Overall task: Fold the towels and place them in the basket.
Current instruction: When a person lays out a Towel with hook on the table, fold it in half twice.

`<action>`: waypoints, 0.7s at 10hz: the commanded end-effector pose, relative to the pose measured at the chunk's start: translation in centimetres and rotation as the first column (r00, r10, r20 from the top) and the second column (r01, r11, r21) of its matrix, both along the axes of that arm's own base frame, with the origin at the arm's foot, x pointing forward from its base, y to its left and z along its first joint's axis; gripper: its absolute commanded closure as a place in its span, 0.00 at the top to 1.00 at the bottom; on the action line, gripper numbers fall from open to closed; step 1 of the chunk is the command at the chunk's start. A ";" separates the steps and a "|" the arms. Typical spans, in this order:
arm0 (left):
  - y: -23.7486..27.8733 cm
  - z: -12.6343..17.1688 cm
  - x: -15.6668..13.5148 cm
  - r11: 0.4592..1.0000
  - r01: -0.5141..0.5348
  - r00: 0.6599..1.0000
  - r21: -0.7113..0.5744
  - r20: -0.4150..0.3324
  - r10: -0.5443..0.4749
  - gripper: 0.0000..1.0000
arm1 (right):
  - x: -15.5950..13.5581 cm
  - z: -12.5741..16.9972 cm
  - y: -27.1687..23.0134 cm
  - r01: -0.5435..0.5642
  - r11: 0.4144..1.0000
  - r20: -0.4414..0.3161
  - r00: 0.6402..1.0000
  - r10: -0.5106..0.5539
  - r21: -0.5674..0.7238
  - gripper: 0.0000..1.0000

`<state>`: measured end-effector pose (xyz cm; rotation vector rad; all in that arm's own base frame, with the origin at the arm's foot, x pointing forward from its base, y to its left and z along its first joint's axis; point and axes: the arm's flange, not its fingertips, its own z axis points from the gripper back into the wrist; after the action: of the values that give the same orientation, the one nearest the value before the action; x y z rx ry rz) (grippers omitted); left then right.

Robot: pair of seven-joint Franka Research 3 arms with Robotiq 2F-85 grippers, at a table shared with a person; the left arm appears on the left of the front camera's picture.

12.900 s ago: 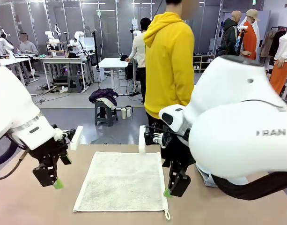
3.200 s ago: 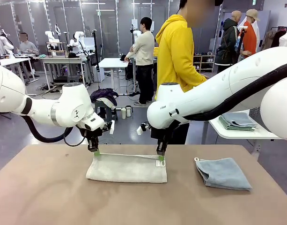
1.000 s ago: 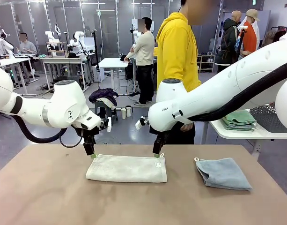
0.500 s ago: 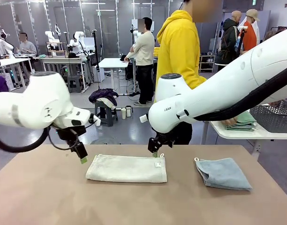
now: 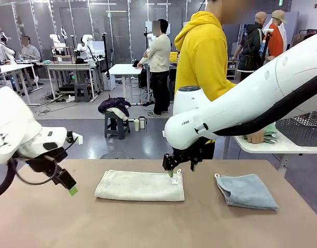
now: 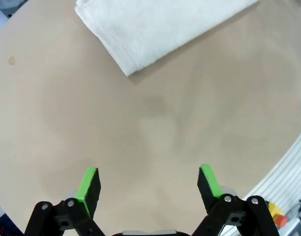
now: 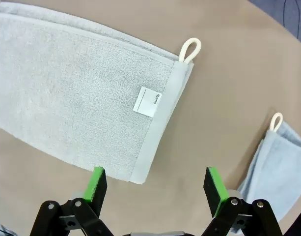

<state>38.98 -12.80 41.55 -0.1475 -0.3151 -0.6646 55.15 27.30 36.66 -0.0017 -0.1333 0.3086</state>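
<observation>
lying on a plain brown table [image 5: 148, 227] in a lab, the folded cream-white terry towel [image 5: 139, 186] is partly under the spread right gripper [image 7: 155, 182], near the spread left gripper [image 6: 148, 178].

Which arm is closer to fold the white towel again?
Right. The right pincer, open, hovers over the cream towel at its tag; the left pincer sits off to the side over bare table.

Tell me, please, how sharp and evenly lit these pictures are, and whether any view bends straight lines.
Front view: even indoor light, only a faint shadow beneath the cream towel. Left wrist view: wide-angle bending, the edge of the table curves at lower right. Right wrist view: sharp, the white tag shows print, no glare.
</observation>
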 end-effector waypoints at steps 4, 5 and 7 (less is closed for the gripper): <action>0.0 0.0 0.0 1.000 0.000 1.000 0.000 0.000 0.000 1.00 | 0.0 0.0 0.0 0.000 1.000 0.000 1.000 0.000 0.000 1.00; 0.0 0.0 0.0 1.000 0.000 1.000 0.000 0.000 0.000 1.00 | 0.0 0.0 0.0 0.000 1.000 0.000 1.000 0.000 0.000 1.00; 0.0 0.0 0.0 1.000 0.000 1.000 0.000 0.000 0.000 1.00 | 0.6 -1.2 0.0 0.092 0.995 -0.045 0.995 -0.090 0.044 1.00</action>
<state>38.84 -12.62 41.43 -0.1597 -0.3209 -0.6733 55.41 27.37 36.14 0.0217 -0.1155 0.2786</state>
